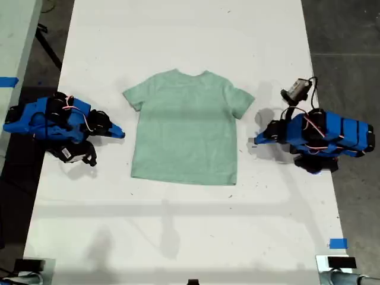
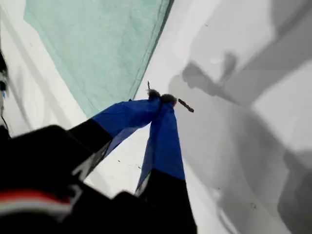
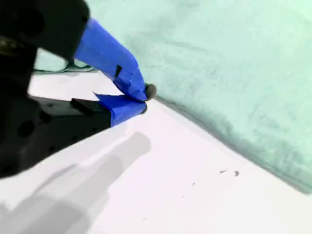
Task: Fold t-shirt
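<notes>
The shirt (image 1: pixel 185 127) looks soft, light and floppy, so my first gripper (image 2: pixel 162 97) and second gripper (image 3: pixel 145 97), both closed on nothing, should pinch its edges

Your first pincer (image 2: pixel 163 100) has its blue jaws pressed together at the tips. Your second pincer (image 3: pixel 144 100) is closed too, tips meeting. In the exterior view, one arm (image 1: pixel 53 119) crouches low at the left and the other arm (image 1: pixel 323 133) at the right, both pointing inward.
</notes>
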You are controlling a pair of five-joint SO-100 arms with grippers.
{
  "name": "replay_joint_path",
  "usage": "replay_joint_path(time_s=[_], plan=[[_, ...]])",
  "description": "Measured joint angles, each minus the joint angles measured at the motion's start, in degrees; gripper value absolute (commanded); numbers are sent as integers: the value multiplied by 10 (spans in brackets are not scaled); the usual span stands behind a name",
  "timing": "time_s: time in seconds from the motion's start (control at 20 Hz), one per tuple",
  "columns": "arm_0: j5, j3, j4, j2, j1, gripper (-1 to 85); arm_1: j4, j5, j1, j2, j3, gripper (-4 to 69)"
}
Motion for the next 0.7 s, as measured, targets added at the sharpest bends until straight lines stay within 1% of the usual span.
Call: replay_joint_path(time_s=[0.05,0.1,0.15,0.2,0.25,0.3,0.35,0.4,0.55,0.65,0.7], plan=[[-5,0,-21,0,12,15,0,10,7,1,0,19],[-7,-2,-37,0,21,31,0,-22,7,3,0,21],[-7,-8,-40,0,28,29,-6,-53,7,3,0,7],[-9,-19,-36,0,39,25,-7,-52,5,4,0,-14],[-15,-27,-26,2,42,27,-7,-9,3,4,0,-14],[-34,-30,-16,1,41,17,-7,67,4,4,0,-14],[-50,-33,-4,0,40,0,-7,125,7,4,0,-14],[-56,-40,0,0,35,0,-9,139,7,4,-5,-14],[-66,-90,27,-7,6,0,-33,140,6,-12,-57,-13],[-66,-142,60,-53,-16,0,-40,120,7,-83,-117,-13],[-64,-169,65,-83,-24,0,-42,99,13,-129,-156,-13]])
